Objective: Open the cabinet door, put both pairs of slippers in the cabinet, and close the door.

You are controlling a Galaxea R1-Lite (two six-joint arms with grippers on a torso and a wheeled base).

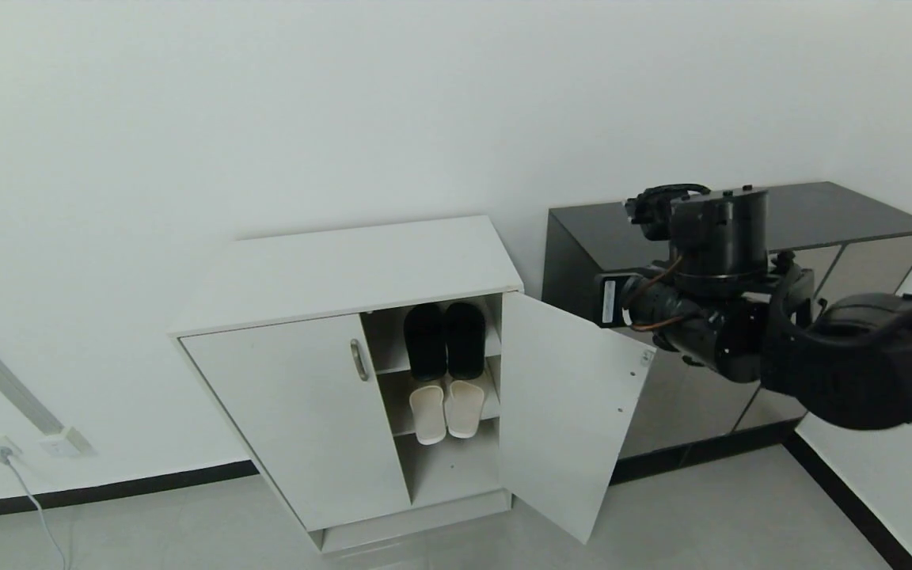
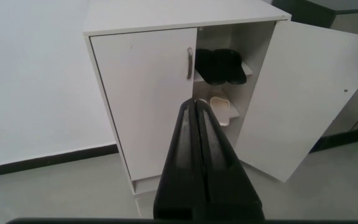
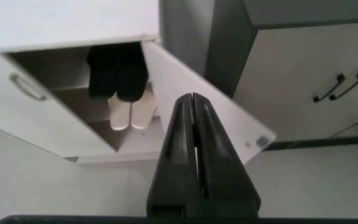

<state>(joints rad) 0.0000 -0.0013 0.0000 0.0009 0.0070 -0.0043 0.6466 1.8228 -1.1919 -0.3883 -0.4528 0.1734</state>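
The white cabinet (image 1: pixel 345 269) stands against the wall with its right door (image 1: pixel 567 412) swung open and its left door (image 1: pixel 298 412) shut. A black pair of slippers (image 1: pixel 446 340) lies on the upper shelf and a white pair of slippers (image 1: pixel 446 410) on the shelf below. My right arm hangs just right of the open door's top outer corner. My right gripper (image 3: pixel 194 96) is shut and empty, pointing at the door's edge (image 3: pixel 173 74). My left gripper (image 2: pixel 196 101) is shut and empty, some way in front of the cabinet and facing the shelves.
A dark grey sideboard (image 1: pixel 741 214) stands right of the cabinet, close behind the open door. A wall socket with a cable (image 1: pixel 3 453) is at the lower left. Bare grey floor (image 1: pixel 701 514) lies in front of both units.
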